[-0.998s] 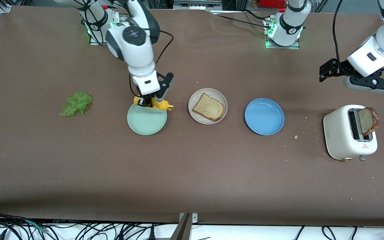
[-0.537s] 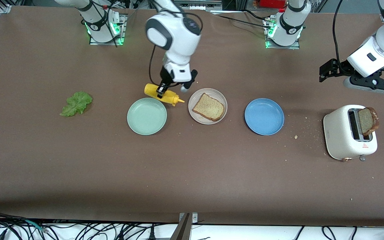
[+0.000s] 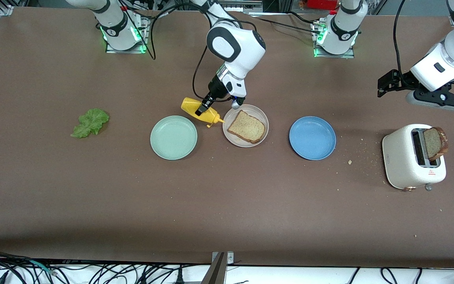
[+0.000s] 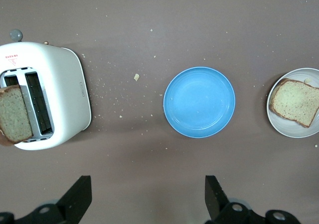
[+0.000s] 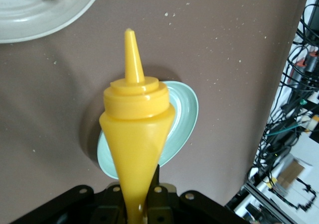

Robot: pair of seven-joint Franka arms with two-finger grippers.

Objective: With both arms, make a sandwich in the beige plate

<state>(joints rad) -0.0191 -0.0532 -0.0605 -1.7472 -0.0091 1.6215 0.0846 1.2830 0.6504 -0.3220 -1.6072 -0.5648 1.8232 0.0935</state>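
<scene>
Looking from the front: a yellow mustard bottle [image 3: 202, 111] is clamped in the right gripper [image 3: 203, 107] and is held tipped, its tip just beside the beige plate [image 3: 262, 136].
Bread on plate: one bread slice [image 3: 246, 126] is laid in the beige plate, between the mint green plate [image 3: 173, 137] and the blue plate [image 3: 312, 137].
Lettuce: the lettuce leaf [image 3: 90, 122] is seen toward the right arm's end of the table.
Left wrist view: the left gripper [image 4: 147, 201] is held wide apart, with nothing in it, while that arm waits; the toaster [image 4: 60, 92] with a second slice [image 4: 16, 114] is seen.
Right wrist view: the nozzle [image 5: 132, 55] is pointed toward the plate.
Doing it well: the tip should be brought over the bread before any squeeze is made.
</scene>
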